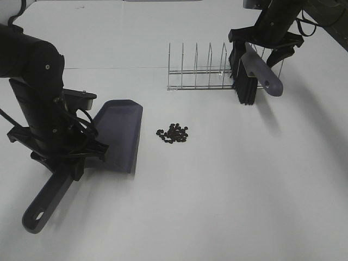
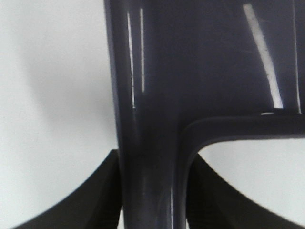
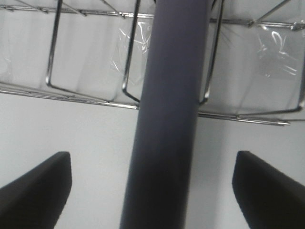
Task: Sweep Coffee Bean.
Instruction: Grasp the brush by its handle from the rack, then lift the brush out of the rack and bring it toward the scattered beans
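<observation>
A small heap of coffee bean [image 1: 173,133] lies on the white table, just right of the grey-purple dustpan [image 1: 119,133]. My left gripper [image 1: 69,159] is shut on the dustpan's handle [image 2: 147,167], its black fingers [image 2: 95,205] pressed against both sides. The pan's mouth faces the back of the table. At the back right, a brush with black bristles [image 1: 244,81] and a grey-purple handle [image 1: 263,70] stands by the wire rack. My right gripper [image 1: 265,46] is open astride that handle [image 3: 167,119], with a clear gap between it and each finger [image 3: 38,191].
A chrome wire rack [image 1: 196,70] stands behind the beans at the back of the table, and its bars [image 3: 86,93] run just beyond the brush handle. White tabletop [image 1: 244,190] stretches in front and to the right of the beans.
</observation>
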Robot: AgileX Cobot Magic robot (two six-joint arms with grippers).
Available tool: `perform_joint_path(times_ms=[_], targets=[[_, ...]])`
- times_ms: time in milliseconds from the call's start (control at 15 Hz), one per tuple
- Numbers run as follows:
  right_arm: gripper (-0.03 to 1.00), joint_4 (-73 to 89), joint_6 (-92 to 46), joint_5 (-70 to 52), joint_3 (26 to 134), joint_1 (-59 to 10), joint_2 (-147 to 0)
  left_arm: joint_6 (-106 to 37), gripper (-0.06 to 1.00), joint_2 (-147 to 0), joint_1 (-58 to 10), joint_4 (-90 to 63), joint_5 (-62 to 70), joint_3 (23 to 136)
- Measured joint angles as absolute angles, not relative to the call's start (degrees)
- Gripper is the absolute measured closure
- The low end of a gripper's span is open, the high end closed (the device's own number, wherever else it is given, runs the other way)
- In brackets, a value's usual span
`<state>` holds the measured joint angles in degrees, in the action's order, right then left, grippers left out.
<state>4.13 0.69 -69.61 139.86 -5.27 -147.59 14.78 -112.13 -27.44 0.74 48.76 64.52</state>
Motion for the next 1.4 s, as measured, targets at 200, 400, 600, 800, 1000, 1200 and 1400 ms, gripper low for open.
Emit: perform_joint_path(times_ms=[200, 400, 600, 800, 1000, 1200, 1400], targets=[[0.21, 4.47, 0.69, -69.79, 139.86, -5.27, -149.43, 14.78, 0.63, -112.13, -27.44, 1.38, 48.76, 64.52], [0.30, 4.58, 0.69, -69.79, 139.86, -5.27, -149.43, 14.78, 0.63, -112.13, -27.44, 1.66, 48.76, 64.52], [0.67, 5.04, 0.00, -69.79, 139.86, -5.27, -149.43, 14.78, 0.63, -112.13, -27.44, 1.78, 48.76, 64.52], [0.69, 4.76, 0.00, -70.13, 139.86, -4.98, -149.43, 14.78, 0.63, -112.13, -27.44, 1.78, 48.76, 64.52], [0.69, 4.93, 0.00, -70.13, 139.86, -4.98, -149.43, 14.78, 0.63, -112.13, -27.44, 1.78, 48.47, 64.52], [0.69, 6.82, 1.72, -70.53, 139.34, -4.87, -148.22, 14.78, 0.63, -112.13, -27.44, 1.78, 47.84, 64.52], [0.69, 6.19, 2.75, -70.42, 133.21, -6.02, -142.32, 14.78, 0.63, -112.13, -27.44, 1.78, 46.35, 64.52]])
